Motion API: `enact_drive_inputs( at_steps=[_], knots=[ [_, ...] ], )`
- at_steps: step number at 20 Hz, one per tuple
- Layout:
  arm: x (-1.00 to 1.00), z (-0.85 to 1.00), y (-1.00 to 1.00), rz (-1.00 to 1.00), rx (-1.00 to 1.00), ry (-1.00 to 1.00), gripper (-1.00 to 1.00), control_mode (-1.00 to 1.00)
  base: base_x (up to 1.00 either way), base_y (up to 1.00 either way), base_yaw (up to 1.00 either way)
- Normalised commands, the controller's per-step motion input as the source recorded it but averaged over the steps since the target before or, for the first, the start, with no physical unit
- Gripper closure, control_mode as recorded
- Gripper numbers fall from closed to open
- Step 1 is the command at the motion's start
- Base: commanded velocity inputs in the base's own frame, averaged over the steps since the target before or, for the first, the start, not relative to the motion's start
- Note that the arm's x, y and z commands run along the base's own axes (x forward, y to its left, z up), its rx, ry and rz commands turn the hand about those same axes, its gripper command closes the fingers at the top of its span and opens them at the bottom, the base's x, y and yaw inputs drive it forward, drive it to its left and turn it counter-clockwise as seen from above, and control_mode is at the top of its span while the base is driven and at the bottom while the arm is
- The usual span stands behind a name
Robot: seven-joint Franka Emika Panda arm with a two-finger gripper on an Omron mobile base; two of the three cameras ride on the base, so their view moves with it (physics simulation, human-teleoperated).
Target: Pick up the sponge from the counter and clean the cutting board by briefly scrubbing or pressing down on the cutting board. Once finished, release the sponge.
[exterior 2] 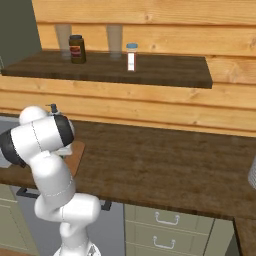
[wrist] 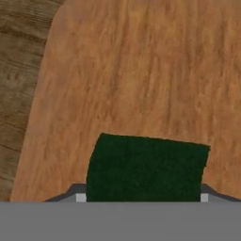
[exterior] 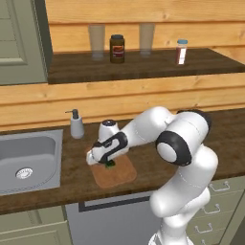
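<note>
Board (exterior: 117,173) lies on counter (exterior: 225,139) near its front edge, just right of sink (exterior: 28,160). Sponge (exterior: 110,164) sits on board, toward its back-left part, under gripper (exterior: 106,161). Soap bottle (exterior: 76,124) stands on counter behind board, at sink's back-right corner. Shelf (exterior: 143,67) runs above, behind counter: jar (exterior: 117,49) between two glasses (exterior: 96,41), small bottle (exterior: 181,51) to their right.

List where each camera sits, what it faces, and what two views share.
Left base view: behind the arm's left, facing the counter, sink, cutting board; arm at lower right.
Right base view: behind the arm's right, facing the counter and shelf; arm at lower left.
Hand view: on the hand, looking onto the cutting board and sponge.
Both base views share the dark jar.
</note>
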Motion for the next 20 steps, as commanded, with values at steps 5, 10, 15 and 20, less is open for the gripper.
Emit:
enact_drive_inputs(
  at_steps=[5,10,15,20],
  knots=[
    [-0.7,-0.18,0.82,0.0,0.07,-0.08,1.0,-1.0,0.0,0.0,0.0],
    [-0.94,-0.17,0.61,-0.02,0.0,-0.13,1.0,-1.0,0.0,0.0,0.0],
    [-0.71,-0.26,-0.1,-0.14,0.0,-0.07,1.0,-1.0,0.0,0.0,0.0],
    [0.01,-0.02,-0.48,-0.02,-0.03,0.0,1.0,-1.0,0.0,0.0,0.0]
  ],
)
